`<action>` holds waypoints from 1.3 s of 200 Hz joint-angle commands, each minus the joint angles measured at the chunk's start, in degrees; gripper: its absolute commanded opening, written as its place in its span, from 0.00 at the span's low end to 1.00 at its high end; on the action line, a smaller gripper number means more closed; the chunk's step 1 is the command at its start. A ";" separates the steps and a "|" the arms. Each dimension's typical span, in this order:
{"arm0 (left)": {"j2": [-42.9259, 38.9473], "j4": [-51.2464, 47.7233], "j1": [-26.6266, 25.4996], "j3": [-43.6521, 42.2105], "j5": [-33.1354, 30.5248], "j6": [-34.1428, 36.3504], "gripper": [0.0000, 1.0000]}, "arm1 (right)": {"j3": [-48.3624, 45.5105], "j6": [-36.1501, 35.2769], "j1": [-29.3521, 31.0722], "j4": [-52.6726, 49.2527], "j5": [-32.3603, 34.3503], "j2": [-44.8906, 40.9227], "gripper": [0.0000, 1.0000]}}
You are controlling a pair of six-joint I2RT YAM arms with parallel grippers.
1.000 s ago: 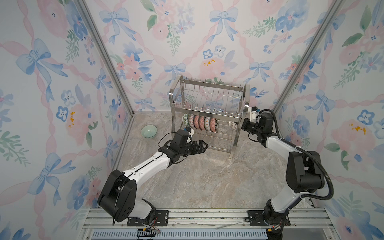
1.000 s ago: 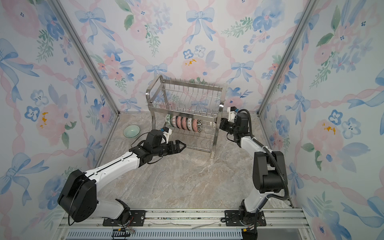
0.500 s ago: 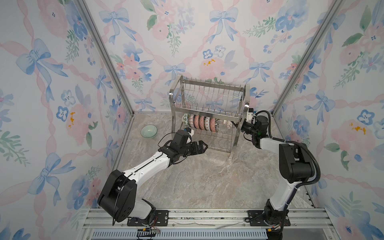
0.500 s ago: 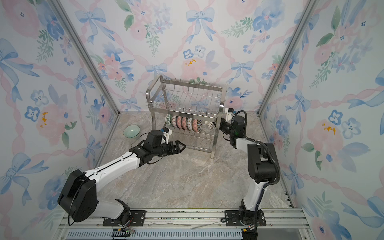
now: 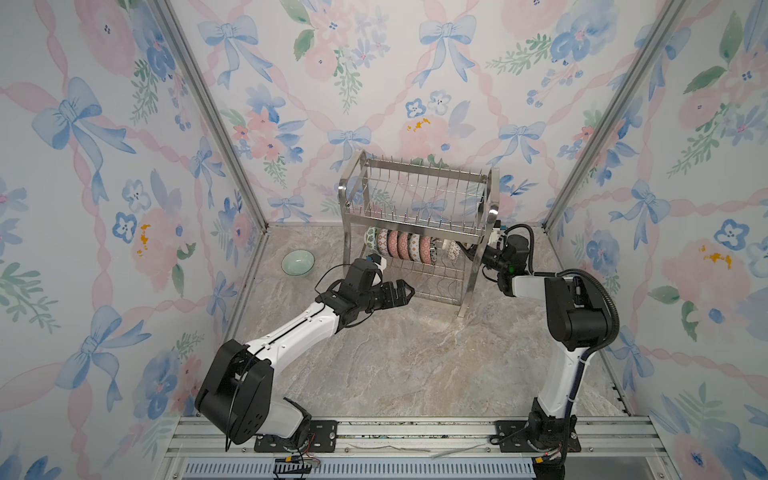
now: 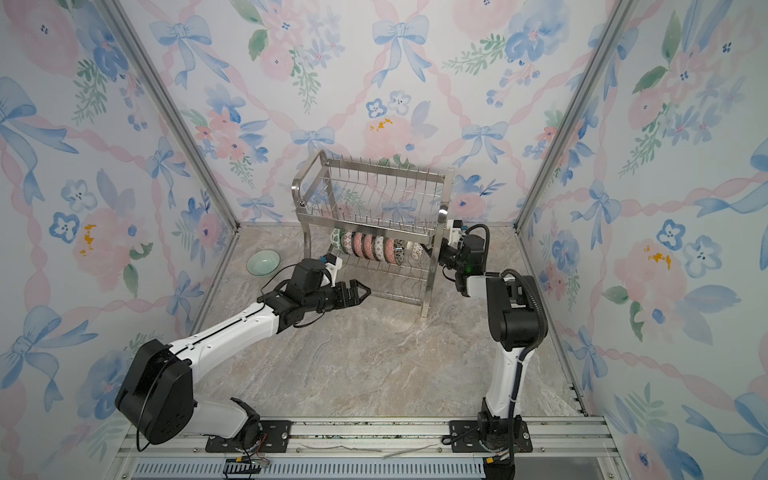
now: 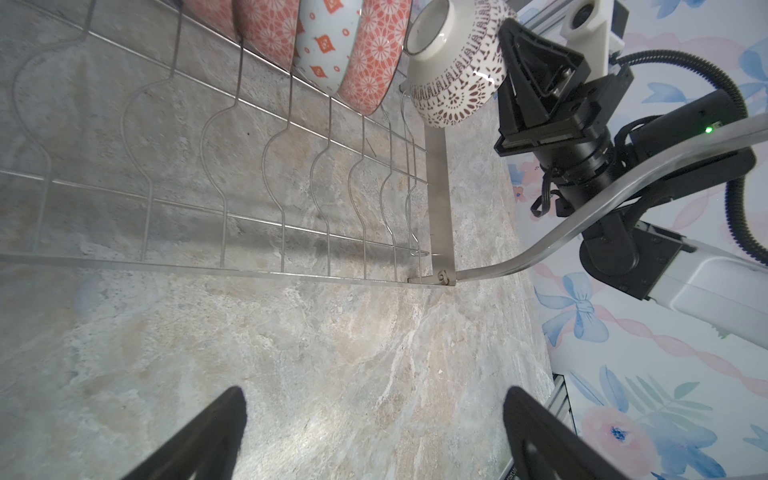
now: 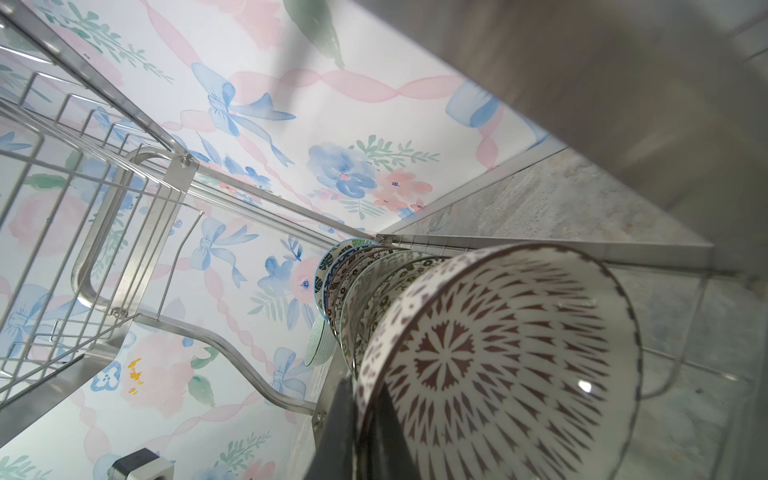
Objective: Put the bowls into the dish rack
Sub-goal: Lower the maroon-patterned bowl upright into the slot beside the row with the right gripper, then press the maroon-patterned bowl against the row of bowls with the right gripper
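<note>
The steel dish rack [image 5: 428,169] [image 6: 296,195] stands at the back of the table. Several patterned bowls [image 5: 399,245] [image 6: 365,246] stand on edge in a row on its lower tier. My right gripper [image 5: 471,252] [image 6: 434,251] [image 8: 363,395] is shut on the rim of a white bowl with a dark red pattern [image 5: 453,250] [image 7: 453,83] [image 8: 519,353]. It holds that bowl at the row's right end. A plain pale green bowl [image 5: 298,262] [image 6: 262,262] sits on the table left of the rack. My left gripper [image 5: 405,289] [image 6: 363,291] [image 7: 374,399] hangs open in front of the lower tier, holding nothing.
Floral walls close in the table on three sides. The rack's right front leg [image 5: 467,291] [image 7: 440,199] stands just left of my right wrist. A metal rail [image 5: 415,432] runs along the table's front edge.
My right gripper has moved left with the patterned bowl, in under the rack's upper tier, and its elbow has folded back. The left arm has stayed still.
</note>
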 commanded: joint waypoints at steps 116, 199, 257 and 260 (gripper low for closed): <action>-1.07 -1.50 1.18 0.10 -0.63 1.46 0.98 | 9.06 8.60 2.20 15.10 -5.33 10.04 0.00; -0.94 -1.48 1.14 0.27 -0.54 1.48 0.98 | 8.49 9.48 2.52 16.21 -5.18 11.48 0.00; -1.07 -1.47 1.18 0.01 -0.69 1.38 0.98 | 8.33 0.29 1.74 2.62 -5.41 8.85 0.00; -0.99 -1.50 1.18 0.08 -0.71 1.41 0.98 | 8.35 -0.29 1.76 1.91 -5.44 8.71 0.00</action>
